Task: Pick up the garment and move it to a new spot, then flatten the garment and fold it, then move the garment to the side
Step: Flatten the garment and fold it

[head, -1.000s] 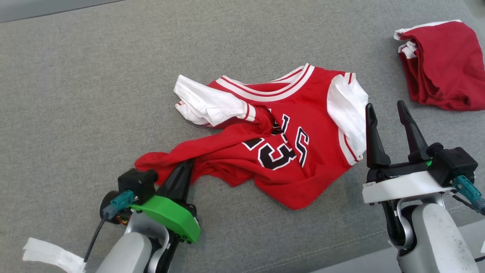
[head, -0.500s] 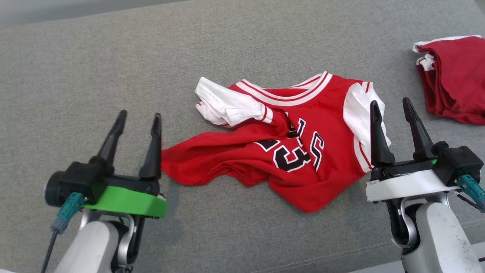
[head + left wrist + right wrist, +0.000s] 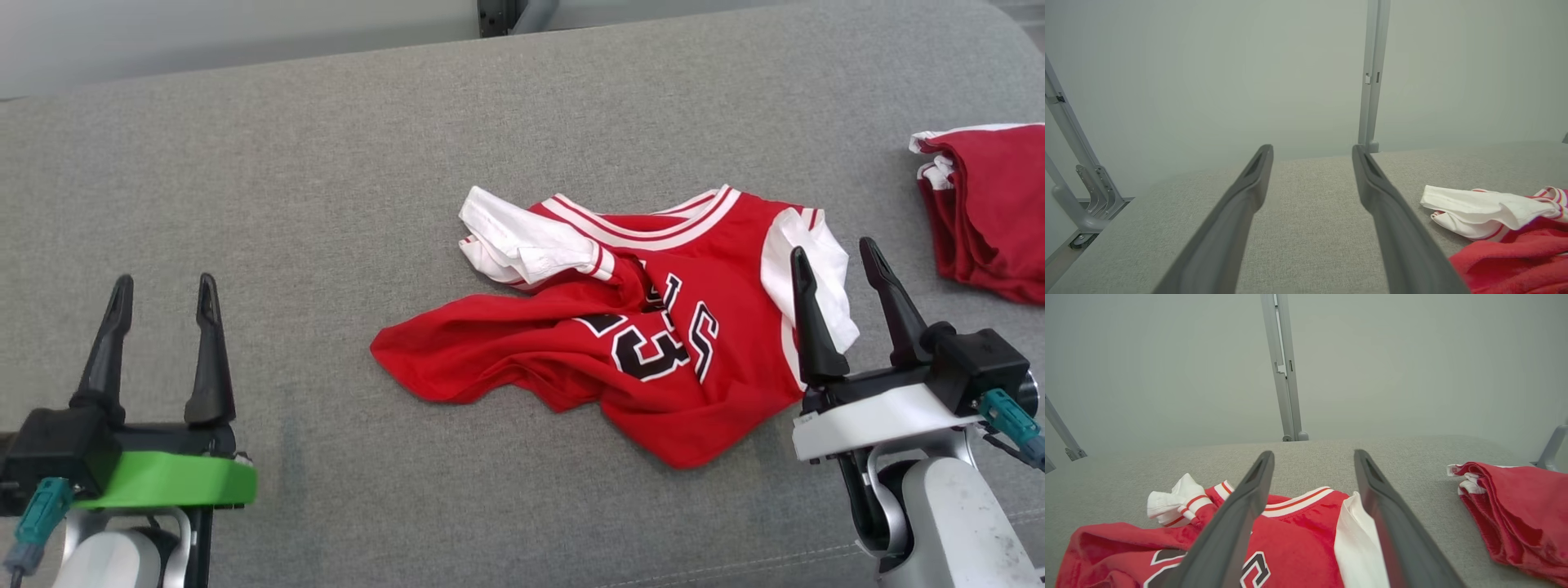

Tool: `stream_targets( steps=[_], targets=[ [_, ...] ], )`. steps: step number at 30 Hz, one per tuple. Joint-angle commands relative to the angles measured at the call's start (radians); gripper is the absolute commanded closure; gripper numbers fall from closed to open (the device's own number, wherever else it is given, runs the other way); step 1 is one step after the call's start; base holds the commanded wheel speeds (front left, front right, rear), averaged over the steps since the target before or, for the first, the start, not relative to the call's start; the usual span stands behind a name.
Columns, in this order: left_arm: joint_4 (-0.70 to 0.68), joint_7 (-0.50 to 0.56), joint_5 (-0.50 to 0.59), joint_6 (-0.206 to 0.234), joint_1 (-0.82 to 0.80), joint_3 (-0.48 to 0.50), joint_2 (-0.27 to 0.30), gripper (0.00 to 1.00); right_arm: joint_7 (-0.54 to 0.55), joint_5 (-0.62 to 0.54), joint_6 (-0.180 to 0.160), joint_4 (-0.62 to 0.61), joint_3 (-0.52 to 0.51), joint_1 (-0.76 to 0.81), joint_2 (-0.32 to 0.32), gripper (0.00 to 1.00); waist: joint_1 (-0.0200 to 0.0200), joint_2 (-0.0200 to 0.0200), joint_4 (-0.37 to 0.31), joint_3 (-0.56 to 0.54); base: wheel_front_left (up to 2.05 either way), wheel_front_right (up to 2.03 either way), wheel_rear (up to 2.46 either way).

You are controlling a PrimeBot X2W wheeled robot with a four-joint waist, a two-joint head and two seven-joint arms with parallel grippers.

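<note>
Since one second ago the left gripper (image 3: 163,282) has let go of the red basketball jersey (image 3: 571,343), a soft knit shirt with white sleeves and a black number, and has drawn back to the lower left of the head view. The whole picture has also shifted, which is the camera moving and not the cloth. Both grippers now stand with fingers spread wide and hold nothing. The jersey lies crumpled in the middle right of the head view on the grey woven cushion (image 3: 326,204), well apart from the left gripper. Its pointed hem corner (image 3: 392,351) reaches toward that side. The right gripper (image 3: 831,249) is just beside the jersey's right edge, and its fingertips stand in front of the flat white sleeve (image 3: 824,282). Whether they touch the cloth I cannot tell. A dark red folded garment (image 3: 988,212) rests apart at the right edge. I judge the jersey light and limp: it will sag, slide a little on the cushion and keep no shape, so one pinch will only drag it into a bunch. Better holds seem to be the two shoulders at the striped collar (image 3: 645,233), or the two hem corners, one for each gripper. The bunched sleeve (image 3: 522,245) at the upper left needs pulling out first.
</note>
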Motion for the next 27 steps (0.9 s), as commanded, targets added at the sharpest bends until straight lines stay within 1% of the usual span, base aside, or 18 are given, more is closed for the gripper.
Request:
stream_targets(
  steps=[1, 6, 13, 27],
  targets=[
    [-0.009, 0.004, -0.009, 0.003, 0.032, 0.0, 0.011, 0.0, 0.006, -0.001, -0.001, -0.006, 0.001, 0.019, -0.008, 0.0, 0.0, 0.0, 0.008, -0.023, 0.0, 0.0, 0.0],
    [-0.029, 0.013, -0.021, 0.005, 0.083, -0.007, 0.018, 0.0, 0.023, 0.009, -0.001, -0.019, 0.007, 0.043, -0.017, 0.0, 0.0, 0.0, 0.006, -0.05, 0.0, 0.0, 0.0],
    [-0.048, 0.029, -0.031, 0.017, 0.122, -0.017, 0.011, 0.0, 0.034, 0.021, -0.001, -0.029, 0.005, 0.075, -0.01, 0.0, 0.0, 0.0, 0.001, -0.077, 0.0, 0.0, 0.0],
    [-0.06, 0.039, -0.037, 0.022, 0.113, -0.025, 0.016, 0.0, 0.04, 0.032, -0.001, -0.042, -0.008, 0.083, -0.004, 0.0, 0.0, 0.0, 0.004, -0.076, 0.0, 0.0, 0.0]
  ],
)
